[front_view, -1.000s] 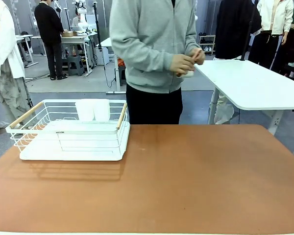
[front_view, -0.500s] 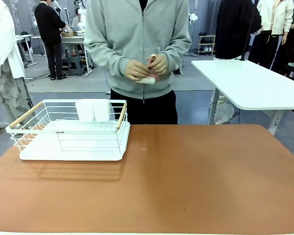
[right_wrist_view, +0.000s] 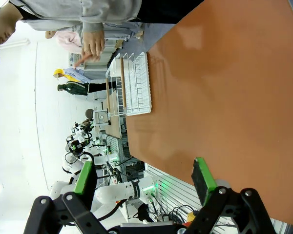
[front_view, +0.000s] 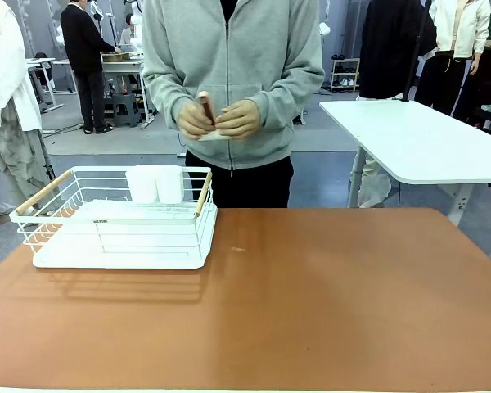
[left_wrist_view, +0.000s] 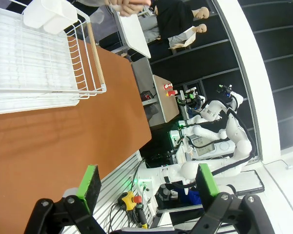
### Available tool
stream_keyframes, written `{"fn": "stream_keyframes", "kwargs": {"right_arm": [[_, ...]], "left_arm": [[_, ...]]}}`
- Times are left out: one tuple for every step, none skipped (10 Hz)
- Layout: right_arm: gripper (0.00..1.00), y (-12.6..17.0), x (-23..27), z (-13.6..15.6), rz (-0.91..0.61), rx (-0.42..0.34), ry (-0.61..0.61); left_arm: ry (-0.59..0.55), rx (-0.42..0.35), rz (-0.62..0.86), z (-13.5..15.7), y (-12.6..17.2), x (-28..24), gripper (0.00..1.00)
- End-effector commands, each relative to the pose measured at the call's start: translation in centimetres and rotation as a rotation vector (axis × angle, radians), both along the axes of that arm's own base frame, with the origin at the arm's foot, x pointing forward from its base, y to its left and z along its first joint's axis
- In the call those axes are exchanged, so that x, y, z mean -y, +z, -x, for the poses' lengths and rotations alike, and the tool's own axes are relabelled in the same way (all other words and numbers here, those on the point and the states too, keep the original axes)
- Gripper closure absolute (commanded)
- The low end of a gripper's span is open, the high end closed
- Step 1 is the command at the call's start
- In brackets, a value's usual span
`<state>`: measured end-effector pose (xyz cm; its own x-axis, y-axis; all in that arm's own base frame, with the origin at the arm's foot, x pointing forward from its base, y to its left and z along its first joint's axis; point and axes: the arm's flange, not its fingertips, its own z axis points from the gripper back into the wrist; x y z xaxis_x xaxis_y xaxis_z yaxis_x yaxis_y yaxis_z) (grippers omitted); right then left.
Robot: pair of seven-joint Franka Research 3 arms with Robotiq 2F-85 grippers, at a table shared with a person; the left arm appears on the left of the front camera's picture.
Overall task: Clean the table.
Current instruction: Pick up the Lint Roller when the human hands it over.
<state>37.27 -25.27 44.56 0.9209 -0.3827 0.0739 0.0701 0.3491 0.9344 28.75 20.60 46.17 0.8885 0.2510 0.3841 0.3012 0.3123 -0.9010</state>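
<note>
Front first: the table (front_view: 311,311) runs across the whole lower frame, a flat reddish-brown top, matte, with rounded far corners, bare over its middle and right. A white wire rack (front_view: 114,225) with wooden handles sits on the far-left part, two white cups (front_view: 155,184) at its back edge. A person (front_view: 233,65) in a grey hoodie stands at the far edge, just behind the table. Both hands (front_view: 219,119) are together at waist height, well above the top, pinching a small reddish thing (front_view: 204,105) and something white; what these are I cannot tell. Behind, to the right, a white table (front_view: 425,139) stands apart from the brown one. Left wrist view next: the left gripper (left_wrist_view: 147,180) is spread wide, with nothing between the green pads (left_wrist_view: 90,183). The table lies ahead of it, one finger over the brown top, the other past the table's edge. The surface reads even brown, with a soft shadow beside the rack. The rack sits farther along, the hands beyond it at the frame's top edge. Right wrist view last: the right gripper (right_wrist_view: 142,176) is likewise fully spread and empty. The table lies ahead, and one pad overlaps its near edge in the frame; it does not touch it. The top is smooth, with a pale sheen toward the far side. The rack is at the far corner, and one hand shows past it, off the table.
</note>
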Motion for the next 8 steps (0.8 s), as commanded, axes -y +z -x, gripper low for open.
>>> {"fn": "stream_keyframes", "kwargs": {"right_arm": [[0.00, 0.17, -0.14, 0.17, -0.004, 0.014, 0.004], [0.00, 0.17, -0.14, 0.17, -0.004, 0.014, 0.004], [0.00, 0.17, -0.14, 0.17, -0.004, 0.014, 0.004], [0.00, 0.17, -0.14, 0.17, -0.004, 0.014, 0.004], [0.00, 0.17, -0.14, 0.17, -0.004, 0.014, 0.004], [0.00, 0.17, -0.14, 0.17, -0.004, 0.014, 0.004], [0.00, 0.17, -0.14, 0.17, -0.004, 0.014, 0.004], [0.00, 0.17, -0.14, 0.17, -0.004, 0.014, 0.004]], "left_arm": [[-0.003, 0.028, 0.017, -0.03, -0.03, -0.19, 0.00], [-0.003, 0.028, 0.017, -0.03, -0.03, -0.19, 0.00], [-0.003, 0.028, 0.017, -0.03, -0.03, -0.19, 0.00], [-0.003, 0.028, 0.017, -0.03, -0.03, -0.19, 0.00], [-0.003, 0.028, 0.017, -0.03, -0.03, -0.19, 0.00], [-0.003, 0.028, 0.017, -0.03, -0.03, -0.19, 0.00], [-0.003, 0.028, 0.017, -0.03, -0.03, -0.19, 0.00], [-0.003, 0.028, 0.017, -0.03, -0.03, -0.19, 0.00]]}}
